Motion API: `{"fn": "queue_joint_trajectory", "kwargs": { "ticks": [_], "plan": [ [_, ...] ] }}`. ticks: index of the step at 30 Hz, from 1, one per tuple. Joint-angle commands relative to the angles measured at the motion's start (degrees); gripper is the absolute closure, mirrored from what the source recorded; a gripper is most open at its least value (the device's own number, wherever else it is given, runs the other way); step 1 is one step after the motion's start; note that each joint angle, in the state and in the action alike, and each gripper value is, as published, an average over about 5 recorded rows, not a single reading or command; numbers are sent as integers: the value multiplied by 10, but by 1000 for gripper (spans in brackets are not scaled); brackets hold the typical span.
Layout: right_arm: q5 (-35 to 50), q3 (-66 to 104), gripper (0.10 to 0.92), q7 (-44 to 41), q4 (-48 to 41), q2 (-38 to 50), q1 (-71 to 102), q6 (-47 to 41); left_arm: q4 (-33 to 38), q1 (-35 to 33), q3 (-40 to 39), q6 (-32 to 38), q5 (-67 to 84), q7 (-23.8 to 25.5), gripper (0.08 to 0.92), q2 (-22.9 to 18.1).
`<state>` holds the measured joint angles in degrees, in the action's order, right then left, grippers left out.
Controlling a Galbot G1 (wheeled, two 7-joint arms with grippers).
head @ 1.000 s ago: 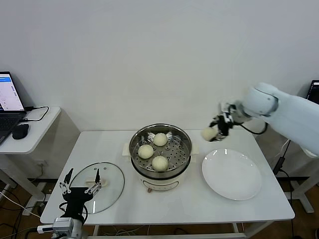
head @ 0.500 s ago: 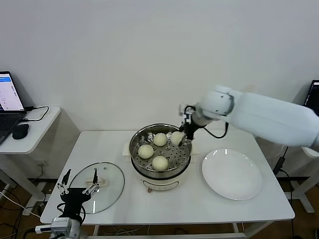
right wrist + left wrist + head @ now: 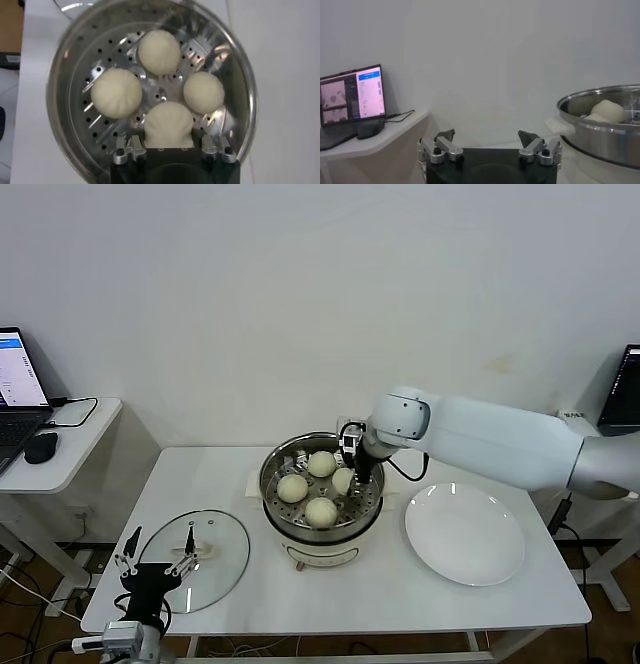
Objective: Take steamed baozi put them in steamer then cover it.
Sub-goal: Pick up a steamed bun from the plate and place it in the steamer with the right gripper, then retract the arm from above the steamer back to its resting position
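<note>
The steamer (image 3: 322, 550) stands mid-table with three baozi on its perforated tray (image 3: 321, 464) (image 3: 292, 487) (image 3: 320, 511). My right gripper (image 3: 352, 474) reaches down into the pot at its right side, shut on the fourth baozi (image 3: 343, 480), low over the tray. In the right wrist view the gripper (image 3: 169, 142) hugs this baozi (image 3: 168, 122) beside the three others inside the steamer (image 3: 65, 90). The cover (image 3: 215, 556) lies flat on the table at front left. My left gripper (image 3: 157, 556) hangs open and empty at the cover's near edge; its own view shows it (image 3: 486, 136) open.
A flat white plate (image 3: 465, 534) lies right of the steamer. A side table with a laptop (image 3: 18, 369) and mouse (image 3: 41, 447) stands at far left. The left wrist view shows the steamer's wall (image 3: 605, 137) close by.
My right arm has swung left from above the plate with the baozi, over the steamer, and lowered it into the pot. The left arm has not moved.
</note>
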<state>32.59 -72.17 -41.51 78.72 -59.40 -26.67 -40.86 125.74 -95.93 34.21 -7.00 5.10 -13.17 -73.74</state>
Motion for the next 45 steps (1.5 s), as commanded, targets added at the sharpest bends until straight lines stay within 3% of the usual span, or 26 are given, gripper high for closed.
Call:
{"fn": "queue_joint_trajectory", "kwargs": {
  "ticks": [1, 6, 14, 17, 20, 24, 28, 32, 37, 41, 45],
  "plan": [
    [-16, -1, 439, 10, -21, -13, 23, -8, -1, 1, -1, 0, 0, 0, 177, -1],
    [-10, 6, 425, 7, -10, -4, 26, -8, 0, 1, -1, 0, 0, 0, 177, -1],
    [-6, 35, 242, 2, 27, 44, -4, -7, 3, 0, 0, 0, 0, 0, 177, -2],
    [4, 52, 209, 20, 69, 83, -16, -7, 5, 0, 2, 0, 0, 0, 177, -2],
    [24, 89, 203, 82, 123, 129, 0, -1, 6, -1, 3, 0, 0, -1, 177, -2],
    [82, 174, 202, 255, 205, 214, 82, 62, 6, -1, 5, 2, -1, 0, 177, -3],
    [92, 331, 202, 384, 280, 300, 273, 177, 2, -1, 6, 9, -4, 1, 177, -7],
    [38, 513, 203, 431, 320, 338, 511, 278, -10, -1, 3, 16, -13, 1, 177, -13],
    [-72, 816, 202, 415, 322, 276, 838, 390, -25, -2, -3, 27, -22, -1, 177, -24],
    [-146, 981, 202, 364, 303, 140, 990, 477, -38, -1, -8, 31, -36, -8, 177, -28],
    [-169, 1096, 203, 298, 294, 15, 1079, 506, -58, 3, -10, 37, -105, -24, 177, -29]
  ]
}}
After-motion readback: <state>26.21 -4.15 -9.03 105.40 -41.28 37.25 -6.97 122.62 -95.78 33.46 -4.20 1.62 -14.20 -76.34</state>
